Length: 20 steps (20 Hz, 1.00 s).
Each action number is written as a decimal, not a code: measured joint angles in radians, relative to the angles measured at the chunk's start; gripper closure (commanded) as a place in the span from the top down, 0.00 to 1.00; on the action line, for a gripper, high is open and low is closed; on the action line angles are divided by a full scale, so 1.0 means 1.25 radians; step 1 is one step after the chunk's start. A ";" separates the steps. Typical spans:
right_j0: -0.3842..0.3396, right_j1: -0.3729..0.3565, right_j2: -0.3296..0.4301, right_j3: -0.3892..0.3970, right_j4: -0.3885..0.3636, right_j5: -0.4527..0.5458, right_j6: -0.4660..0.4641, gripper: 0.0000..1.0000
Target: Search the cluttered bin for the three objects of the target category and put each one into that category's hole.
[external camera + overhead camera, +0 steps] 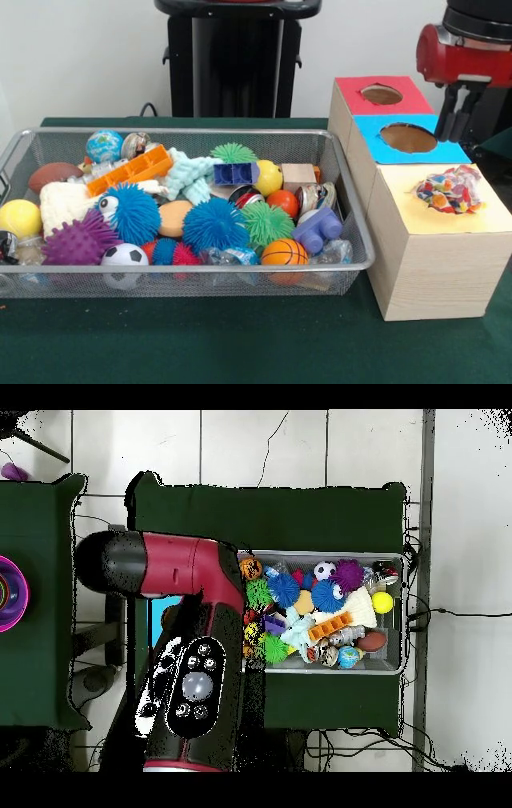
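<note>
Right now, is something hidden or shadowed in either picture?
Front view: even light, no glare; the paper wad on the yellow-topped box shows plainly. Overhead view: the arm covers the boxes, only a blue sliver shows.

In the front view we see our red and black arm (464,52) at the top right corner, coming down from above. Below its red housing hangs our claw (458,120), with two dark fingers (446,116) pointing down, close side by side; we cannot tell if they are parted or closed. From overhead, the arm (190,654) is large and bent, its red link lying across, and it hides the claw below it.
</note>
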<state>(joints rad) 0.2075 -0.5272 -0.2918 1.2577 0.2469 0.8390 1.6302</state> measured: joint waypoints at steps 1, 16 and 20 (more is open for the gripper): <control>-0.002 0.005 0.000 -0.009 0.000 0.002 0.000 0.00; -0.048 0.102 0.000 -0.148 0.000 0.013 0.000 0.00; -0.056 0.126 0.000 -0.148 -0.001 -0.008 0.000 0.00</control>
<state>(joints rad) 0.1379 -0.3697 -0.2917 1.0721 0.2461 0.8288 1.6302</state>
